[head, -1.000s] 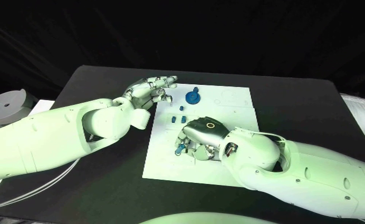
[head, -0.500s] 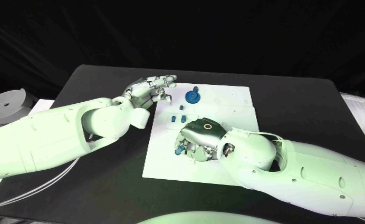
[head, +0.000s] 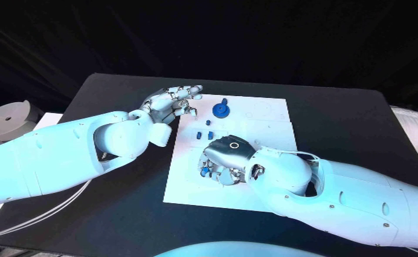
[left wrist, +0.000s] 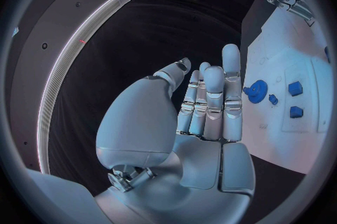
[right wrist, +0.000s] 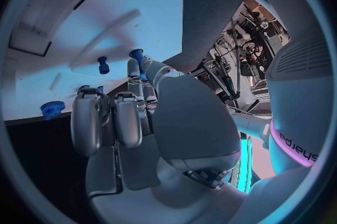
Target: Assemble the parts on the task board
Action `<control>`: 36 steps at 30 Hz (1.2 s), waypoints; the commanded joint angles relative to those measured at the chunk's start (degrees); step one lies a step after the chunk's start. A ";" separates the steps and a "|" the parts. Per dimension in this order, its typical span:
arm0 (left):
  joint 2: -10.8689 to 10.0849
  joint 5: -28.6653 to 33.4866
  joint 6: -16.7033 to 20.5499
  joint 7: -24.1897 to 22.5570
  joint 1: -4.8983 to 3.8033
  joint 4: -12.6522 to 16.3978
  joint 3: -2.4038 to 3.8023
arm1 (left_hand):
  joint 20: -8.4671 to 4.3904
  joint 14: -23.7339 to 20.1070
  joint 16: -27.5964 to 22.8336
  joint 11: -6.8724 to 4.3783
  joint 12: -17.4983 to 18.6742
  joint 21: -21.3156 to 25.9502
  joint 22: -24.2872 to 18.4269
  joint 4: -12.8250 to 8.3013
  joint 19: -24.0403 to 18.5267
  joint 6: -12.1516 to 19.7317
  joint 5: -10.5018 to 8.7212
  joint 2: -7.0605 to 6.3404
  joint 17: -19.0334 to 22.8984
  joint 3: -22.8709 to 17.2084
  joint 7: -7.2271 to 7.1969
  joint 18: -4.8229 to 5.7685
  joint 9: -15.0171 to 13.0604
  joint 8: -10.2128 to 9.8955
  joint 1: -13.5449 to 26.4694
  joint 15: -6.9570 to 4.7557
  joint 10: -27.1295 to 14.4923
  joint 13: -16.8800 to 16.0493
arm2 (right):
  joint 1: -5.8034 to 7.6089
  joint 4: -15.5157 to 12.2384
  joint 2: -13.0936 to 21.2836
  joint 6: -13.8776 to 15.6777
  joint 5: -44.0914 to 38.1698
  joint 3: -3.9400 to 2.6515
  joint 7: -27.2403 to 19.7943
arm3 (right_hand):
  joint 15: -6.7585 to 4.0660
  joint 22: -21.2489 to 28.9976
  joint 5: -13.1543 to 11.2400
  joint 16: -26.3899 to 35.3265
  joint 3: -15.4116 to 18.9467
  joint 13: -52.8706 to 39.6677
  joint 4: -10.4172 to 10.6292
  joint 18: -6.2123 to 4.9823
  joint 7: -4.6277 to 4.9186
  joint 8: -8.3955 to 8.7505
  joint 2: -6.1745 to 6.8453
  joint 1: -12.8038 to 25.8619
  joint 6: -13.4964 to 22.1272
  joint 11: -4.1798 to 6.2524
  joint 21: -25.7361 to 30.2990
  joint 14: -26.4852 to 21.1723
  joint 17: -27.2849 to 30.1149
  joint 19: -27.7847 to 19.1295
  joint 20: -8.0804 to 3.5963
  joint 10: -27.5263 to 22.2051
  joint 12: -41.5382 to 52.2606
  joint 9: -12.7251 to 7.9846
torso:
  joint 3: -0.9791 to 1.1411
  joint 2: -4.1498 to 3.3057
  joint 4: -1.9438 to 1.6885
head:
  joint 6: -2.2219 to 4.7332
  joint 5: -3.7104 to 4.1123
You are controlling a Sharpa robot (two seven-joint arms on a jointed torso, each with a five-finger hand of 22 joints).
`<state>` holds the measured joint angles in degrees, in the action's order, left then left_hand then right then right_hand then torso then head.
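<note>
Fingers (head: 215, 171) of the right silver hand (head: 228, 159) curl down over a small blue part (head: 204, 172) near the 7 o'clock side of the white task board (head: 270, 121). The blue bit peeks out just at the fingertips, touching or almost touching them, but I cannot tell if it is really held. In the right wrist view the fingers are bent in close, with a blue piece (right wrist: 136, 56) at their tips.

The left silver hand (head: 173, 101) hangs by the board's 10 o'clock corner, over the black table (head: 348, 118). Its fingers are fairly straight and close side by side, holding nothing.

A round blue gear part (head: 222, 110) sits at about 11 o'clock on the board, just beside the left hand. Small blue pegs (head: 205, 135) lie between the gear and the right hand.

The right hand is much nearer the peeking part, so I think it does the next pick
</note>
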<state>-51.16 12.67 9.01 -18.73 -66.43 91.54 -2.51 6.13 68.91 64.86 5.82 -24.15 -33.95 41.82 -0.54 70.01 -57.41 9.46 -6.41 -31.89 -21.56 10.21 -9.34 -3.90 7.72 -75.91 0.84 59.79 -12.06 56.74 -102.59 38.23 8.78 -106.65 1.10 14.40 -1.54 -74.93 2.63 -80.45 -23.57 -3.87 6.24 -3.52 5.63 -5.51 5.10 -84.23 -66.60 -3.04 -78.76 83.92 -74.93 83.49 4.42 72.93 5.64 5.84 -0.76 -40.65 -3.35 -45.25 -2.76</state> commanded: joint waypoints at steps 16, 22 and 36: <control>-0.14 -0.21 -1.13 -0.12 -0.01 0.19 0.03 | 0.45 -0.29 0.00 -0.16 -0.17 0.31 -0.07 -0.38 -0.13 0.36 0.17 0.49 0.07 0.09 0.07 -1.06 -0.02 0.21 -0.28 0.09 -0.37 -0.06 | -0.24 0.23 0.08 5.53 -0.90 0.46 1.16 | 3.06 5.60 0.13 1.08 8.99 0.08 2.86 -1.28 1.30 1.87 4.55 2.91 9.59 -3.67 4.74 3.06 0.28 -2.66 2.47 -17.14 -1.26 -1.98 | 0.03 0.02 0.00 | 0.22 0.19; -0.24 -0.21 -1.22 -0.02 -0.01 0.15 0.02 | 0.47 -0.42 0.00 -0.13 -0.46 0.37 -0.10 -0.40 -0.16 0.45 0.16 0.52 0.28 0.15 0.10 -1.06 -0.03 0.32 -0.30 0.12 -0.56 -0.09 | -0.25 -1.32 1.91 10.14 -0.45 0.43 0.75 | 2.81 5.58 0.14 1.31 10.09 -0.12 3.22 -1.29 1.45 1.74 4.07 2.09 9.01 -3.25 4.72 2.99 0.73 -2.49 2.52 -15.57 0.08 -1.84 | 0.05 0.03 0.08 | 0.42 0.51; -0.41 -0.21 -1.51 0.05 -0.01 0.24 -0.05 | 0.47 -0.42 0.00 -0.13 -0.46 0.37 -0.10 -0.40 -0.16 0.45 0.16 0.52 0.28 0.15 0.10 -1.06 -0.03 0.32 -0.30 0.12 -0.56 -0.09 | 1.84 -9.21 17.27 15.88 18.27 -1.46 2.94 | 0.49 2.08 0.69 0.56 10.25 -2.23 4.93 -0.52 2.34 0.25 2.75 1.31 4.75 -0.26 1.96 3.41 -0.20 -0.50 0.78 -0.34 7.68 -1.17 | -0.08 0.26 0.39 | 1.84 4.08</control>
<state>-51.60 12.66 8.79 -18.45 -66.43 91.60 -2.58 6.33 68.91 64.86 5.61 -24.42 -33.95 41.77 -0.70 69.80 -57.41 9.46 -6.19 -31.66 -21.40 10.21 -9.34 -3.90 7.71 -76.13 0.84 59.58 -12.09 58.60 -111.42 55.41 23.05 -97.03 -0.41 15.43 -0.86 -72.55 3.00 -79.66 -13.31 -5.95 10.97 -4.41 7.89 -5.05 8.00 -82.96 -61.72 -3.72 -76.55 84.03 -74.46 82.66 5.12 71.53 12.99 4.65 -0.76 -40.50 -3.14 -43.76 0.47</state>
